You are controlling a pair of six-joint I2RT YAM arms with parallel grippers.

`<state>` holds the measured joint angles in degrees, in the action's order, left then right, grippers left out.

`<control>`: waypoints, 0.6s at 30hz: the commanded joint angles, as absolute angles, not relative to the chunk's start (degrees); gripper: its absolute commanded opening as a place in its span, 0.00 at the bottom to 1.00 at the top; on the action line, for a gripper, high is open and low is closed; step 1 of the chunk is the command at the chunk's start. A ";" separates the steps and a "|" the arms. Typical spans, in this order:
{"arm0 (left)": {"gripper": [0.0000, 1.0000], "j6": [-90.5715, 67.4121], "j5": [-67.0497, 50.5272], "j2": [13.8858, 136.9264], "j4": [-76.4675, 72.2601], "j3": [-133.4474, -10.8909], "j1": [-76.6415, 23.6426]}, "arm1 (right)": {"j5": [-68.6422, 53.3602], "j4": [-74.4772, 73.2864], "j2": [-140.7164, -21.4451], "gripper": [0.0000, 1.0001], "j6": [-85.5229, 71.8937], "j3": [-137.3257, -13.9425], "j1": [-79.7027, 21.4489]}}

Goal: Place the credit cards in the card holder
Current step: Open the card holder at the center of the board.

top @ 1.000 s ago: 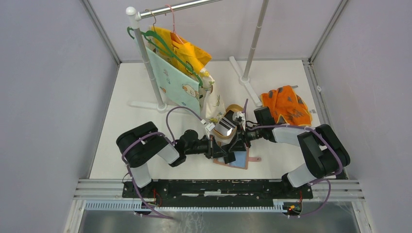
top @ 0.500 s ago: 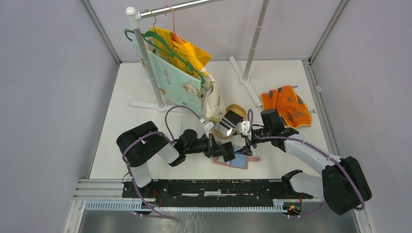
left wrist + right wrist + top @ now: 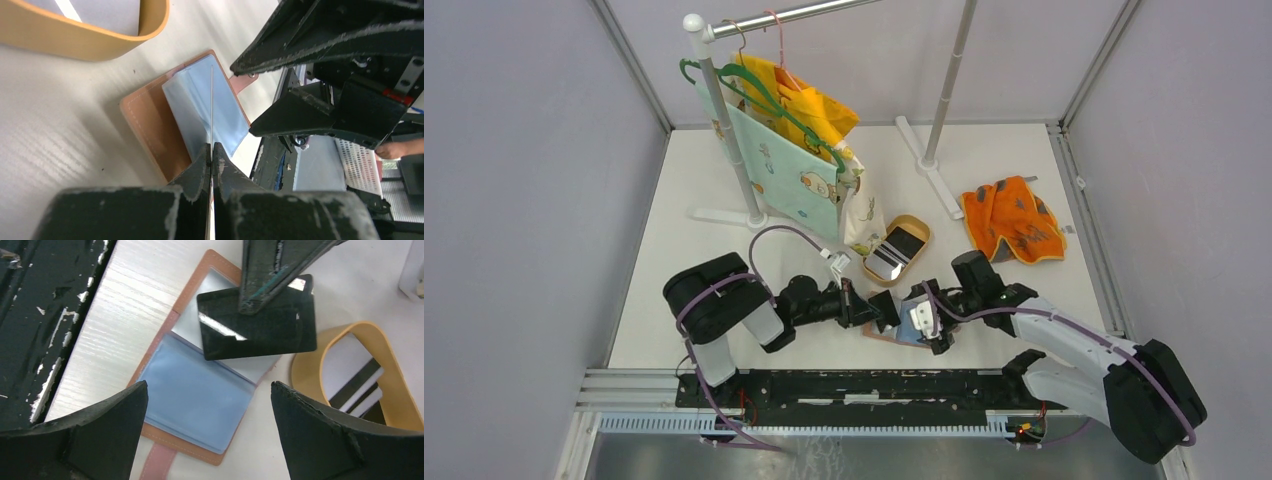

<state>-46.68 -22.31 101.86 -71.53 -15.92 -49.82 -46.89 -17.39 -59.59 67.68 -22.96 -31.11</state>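
Pinching a dark credit card, your left end effector holds it over the open card holder on the worktop; your right end effector gapes wide, empty, above it.

Top view high, looking down on whole counter, both wrist views close, sharing the card holder
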 commanded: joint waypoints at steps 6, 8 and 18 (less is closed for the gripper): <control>0.02 -52.29 -17.22 105.24 -87.93 -10.96 -49.37 | -37.80 -18.12 -62.07 0.98 70.51 -22.82 -38.99; 0.02 -52.18 -17.05 104.74 -87.51 -10.74 -49.40 | -35.87 -18.26 -62.24 0.98 70.54 -22.83 -39.11; 0.02 -48.22 -17.27 96.00 -70.48 -13.14 -49.76 | -23.22 -13.59 -60.21 0.95 67.17 -22.32 -39.11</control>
<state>-50.22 -17.54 99.37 -76.12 -11.11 -49.58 -32.71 -16.99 -60.80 68.62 -22.79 -39.33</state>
